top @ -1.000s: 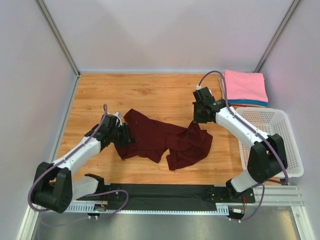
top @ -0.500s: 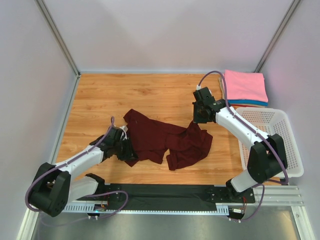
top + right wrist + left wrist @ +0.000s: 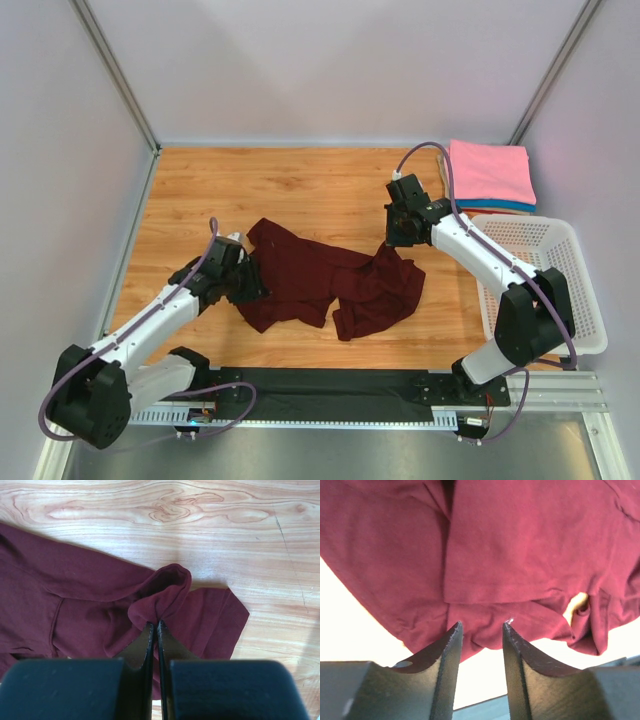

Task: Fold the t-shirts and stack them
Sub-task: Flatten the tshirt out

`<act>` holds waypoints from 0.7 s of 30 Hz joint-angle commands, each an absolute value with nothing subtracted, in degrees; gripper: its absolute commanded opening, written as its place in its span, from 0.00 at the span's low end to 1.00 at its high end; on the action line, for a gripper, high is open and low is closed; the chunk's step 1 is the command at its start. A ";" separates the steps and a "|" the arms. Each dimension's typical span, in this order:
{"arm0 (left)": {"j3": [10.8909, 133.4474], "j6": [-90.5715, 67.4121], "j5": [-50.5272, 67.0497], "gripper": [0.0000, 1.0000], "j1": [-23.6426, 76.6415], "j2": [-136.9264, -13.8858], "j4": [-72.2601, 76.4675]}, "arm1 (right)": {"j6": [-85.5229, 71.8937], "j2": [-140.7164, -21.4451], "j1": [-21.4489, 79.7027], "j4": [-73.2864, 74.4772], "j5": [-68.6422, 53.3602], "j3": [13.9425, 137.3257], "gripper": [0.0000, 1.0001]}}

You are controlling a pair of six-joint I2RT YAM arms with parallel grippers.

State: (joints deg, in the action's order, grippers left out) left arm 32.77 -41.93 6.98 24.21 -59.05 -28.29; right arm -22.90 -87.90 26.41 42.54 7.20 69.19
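Note:
The dark maroon t-shirt (image 3: 330,280) lies crumpled on the middle of the wooden table. My left gripper (image 3: 250,285) is at the shirt's left edge. In the left wrist view its jaws (image 3: 481,625) stand open, with the maroon hem (image 3: 520,555) just past the tips and bright table showing between them. My right gripper (image 3: 395,240) is shut on a raised fold of the shirt's right end. In the right wrist view the gripper (image 3: 156,624) pinches that fold (image 3: 165,587). Folded tees are stacked at the back right: pink (image 3: 490,172) on top, blue (image 3: 497,206) beneath, and a tan edge (image 3: 441,180).
A white perforated basket (image 3: 560,290) stands at the right edge, beside the right arm. Grey walls close in the table on the left, back and right. A black strip (image 3: 330,385) runs along the near edge between the arm bases.
My left gripper swung toward the near edge along the shirt's left side, then came back a little. The shirt's left edge shifted slightly. The right gripper has kept its hold without moving.

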 commanded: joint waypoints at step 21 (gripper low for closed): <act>36.12 -37.80 5.44 0.34 22.06 -71.90 -26.02 | -23.64 -87.10 26.10 40.08 6.42 68.20 0.00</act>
